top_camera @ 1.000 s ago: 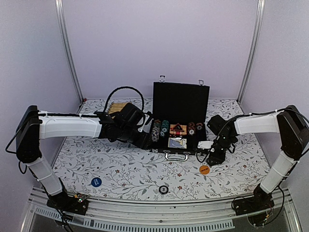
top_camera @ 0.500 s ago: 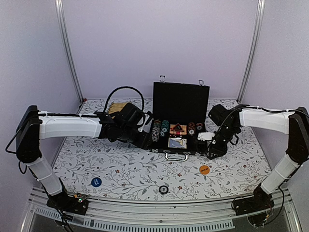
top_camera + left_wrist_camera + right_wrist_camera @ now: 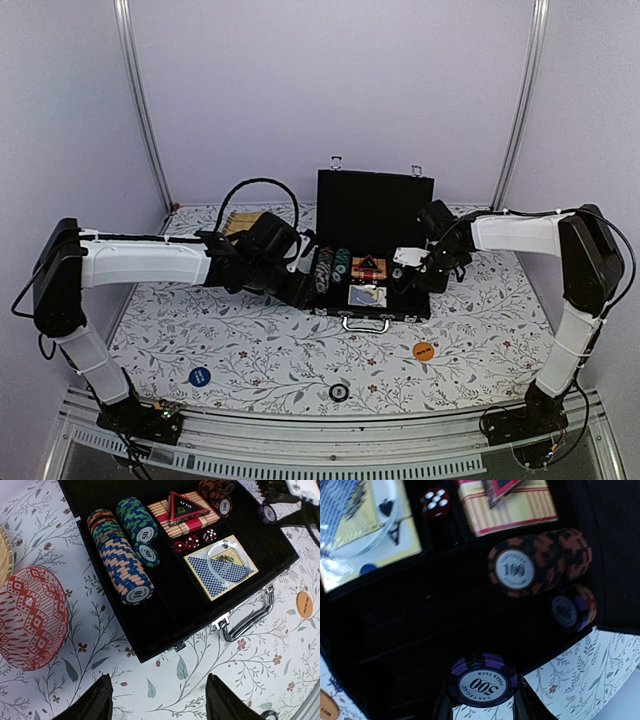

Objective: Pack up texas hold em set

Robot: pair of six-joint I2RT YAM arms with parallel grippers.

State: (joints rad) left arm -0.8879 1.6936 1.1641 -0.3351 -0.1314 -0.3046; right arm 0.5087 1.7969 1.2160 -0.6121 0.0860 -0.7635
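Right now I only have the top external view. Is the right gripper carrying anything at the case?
Observer: Yes. In the right wrist view the right gripper is shut on a purple 500 chip.
Operator: Where is that chip relative to the case?
Observer: It hangs at the rim of the open briefcase, close to the row of 100 chips already inside.
Operator: And the left gripper?
Observer: In the left wrist view the left gripper is open with nothing between its fingers. It is over the flowered cloth by the case's front left corner.
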